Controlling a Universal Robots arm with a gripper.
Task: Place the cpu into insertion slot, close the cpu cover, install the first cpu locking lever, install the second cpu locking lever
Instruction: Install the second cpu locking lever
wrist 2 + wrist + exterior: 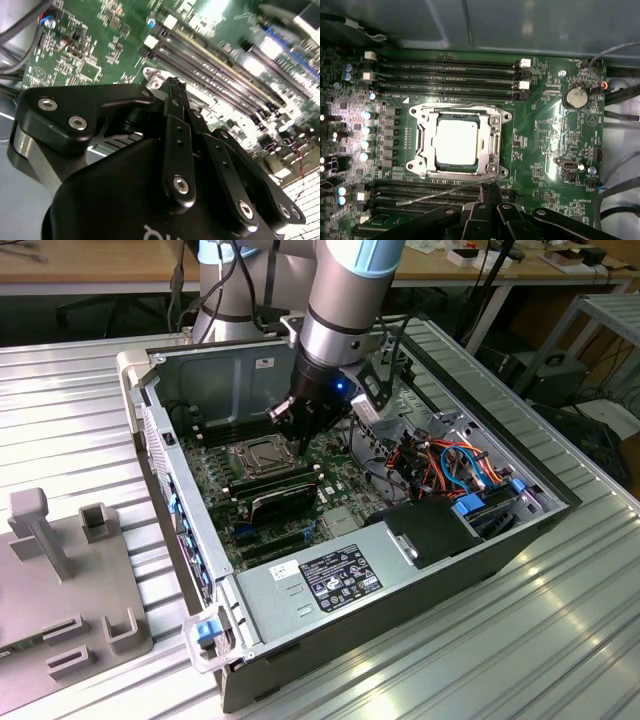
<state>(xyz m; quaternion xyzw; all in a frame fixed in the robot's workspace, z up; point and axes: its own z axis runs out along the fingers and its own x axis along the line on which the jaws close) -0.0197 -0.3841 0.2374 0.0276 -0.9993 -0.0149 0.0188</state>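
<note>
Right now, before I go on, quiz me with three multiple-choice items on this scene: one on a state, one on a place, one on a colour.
1. The gripper is: A wide open; B shut; C half open.
2. The cpu lies: A in the slot; B in the gripper; C on the floor.
3. The board is: A blue; B green; C red.
Answers: 1 B, its fingertips meet beside the slot in the first wrist view. 2 A, the cover frames it there. 3 B, green shows all around the slot.
</note>
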